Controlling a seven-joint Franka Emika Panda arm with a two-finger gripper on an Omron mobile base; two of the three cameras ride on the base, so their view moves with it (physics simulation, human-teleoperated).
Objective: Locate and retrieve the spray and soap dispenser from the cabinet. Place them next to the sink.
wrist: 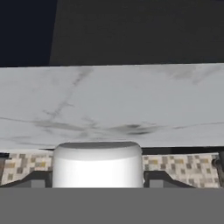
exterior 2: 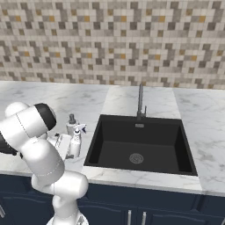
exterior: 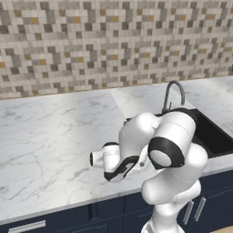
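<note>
The spray (exterior 2: 77, 143), a slim white bottle with a pale trigger nozzle, stands upright on the marble counter just left of the sink (exterior 2: 137, 151). My gripper (exterior 2: 69, 147) reaches it from the left. In the hand view the white bottle body (wrist: 97, 164) fills the gap between the two dark fingertips (wrist: 40, 178), which press on its sides. The soap dispenser (exterior 2: 71, 124), grey with a dark pump head, stands right behind the spray, close to the sink's left rim. The cabinet is below the counter.
The black sink (exterior: 214, 136) has a dark gooseneck faucet (exterior 2: 140, 103) at its back edge. My own elbow (exterior: 168, 145) blocks the left base view of the bottles. Wide bare marble counter (exterior: 50, 136) lies to the left, with navy drawers (exterior: 54, 220) below.
</note>
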